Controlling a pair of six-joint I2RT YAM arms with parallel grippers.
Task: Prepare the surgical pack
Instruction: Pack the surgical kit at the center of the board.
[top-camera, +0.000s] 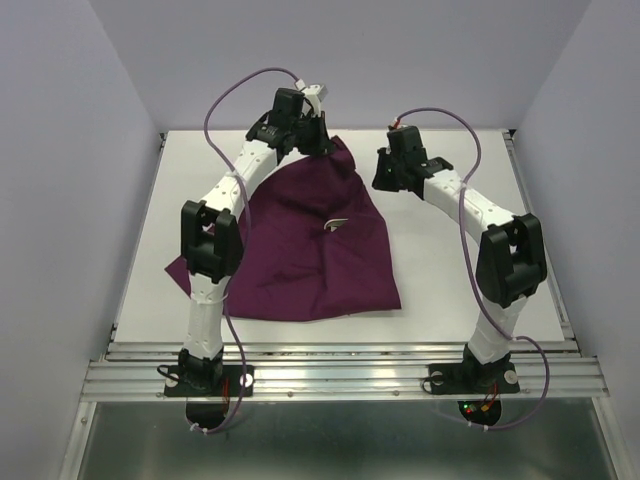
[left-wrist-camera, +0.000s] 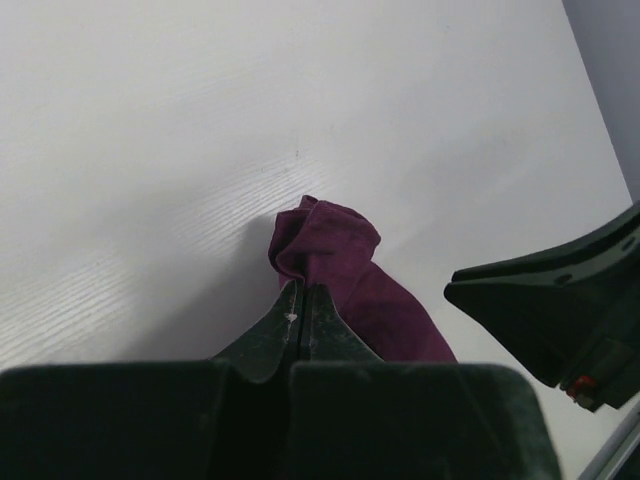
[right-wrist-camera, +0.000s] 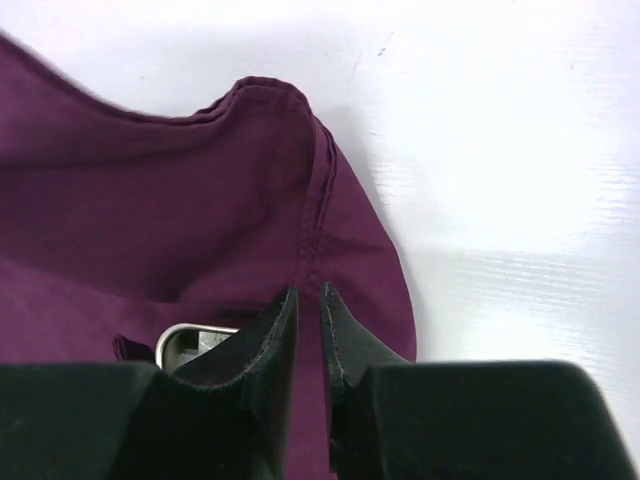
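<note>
The dark-purple cloth (top-camera: 300, 250) lies bunched and folded over on the white table, its far corner lifted. My left gripper (top-camera: 318, 135) is shut on that corner; in the left wrist view the pinched cloth (left-wrist-camera: 335, 255) sticks out past the closed left gripper (left-wrist-camera: 300, 290). My right gripper (top-camera: 385, 172) hangs at the cloth's upper right edge. In the right wrist view the right gripper (right-wrist-camera: 308, 292) shows a narrow gap between its fingers, over the cloth's hem (right-wrist-camera: 150, 190), with nothing in it. A corner of the steel tray (right-wrist-camera: 185, 340) peeks from under a fold (top-camera: 336, 223).
The white table (top-camera: 460, 290) stretches to the right of the cloth. An aluminium rail (top-camera: 340, 365) with both arm bases runs along the near edge. Pale walls close in the back and sides. Part of the right gripper (left-wrist-camera: 550, 300) shows in the left wrist view.
</note>
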